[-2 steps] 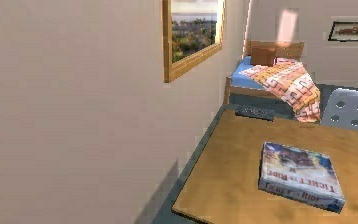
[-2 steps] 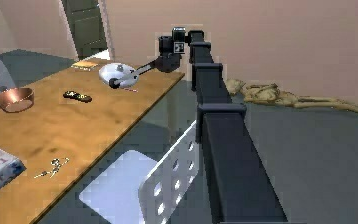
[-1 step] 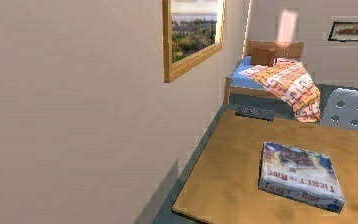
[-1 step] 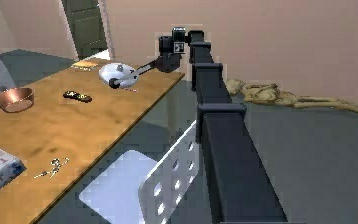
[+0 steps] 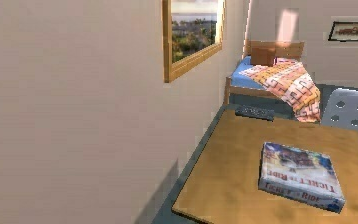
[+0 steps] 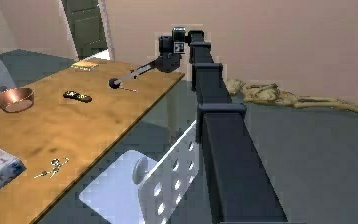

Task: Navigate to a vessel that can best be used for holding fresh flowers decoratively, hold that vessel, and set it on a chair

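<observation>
Copper bowl (image 6: 15,98): tabletop (image 6: 97,125), left, contents unclear. Gripper (image 6: 137,72): at tabletop's far edge; whether it holds anything cannot be told.

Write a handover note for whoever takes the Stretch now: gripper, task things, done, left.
Gripper: by the wooden table's far end, near a small dark round thing; cannot tell whether it holds anything.
Vessel: cannot tell which it is; a copper bowl sits on the table.
Chair: white chair at the table's near side.
Done: robot at table.
Left: hold vessel, set it on chair.
</observation>
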Tool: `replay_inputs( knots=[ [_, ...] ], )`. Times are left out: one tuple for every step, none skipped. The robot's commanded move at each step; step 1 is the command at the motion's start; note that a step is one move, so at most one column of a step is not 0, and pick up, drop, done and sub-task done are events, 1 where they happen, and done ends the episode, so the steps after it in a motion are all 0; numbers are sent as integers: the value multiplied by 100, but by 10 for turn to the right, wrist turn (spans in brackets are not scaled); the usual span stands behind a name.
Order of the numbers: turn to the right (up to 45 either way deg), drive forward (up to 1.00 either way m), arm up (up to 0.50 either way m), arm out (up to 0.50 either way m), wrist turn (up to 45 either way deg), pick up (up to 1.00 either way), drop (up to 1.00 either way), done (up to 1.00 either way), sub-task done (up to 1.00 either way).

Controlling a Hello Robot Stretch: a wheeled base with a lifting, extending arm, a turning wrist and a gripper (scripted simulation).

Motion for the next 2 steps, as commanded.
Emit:
replay_inputs(
  knots=[
    [0, 0, 0, -10, 0, 0, 0, 0, 0],
    [0, 0, 0, 0, 0, 0, 0, 100, 0]
  ],
)
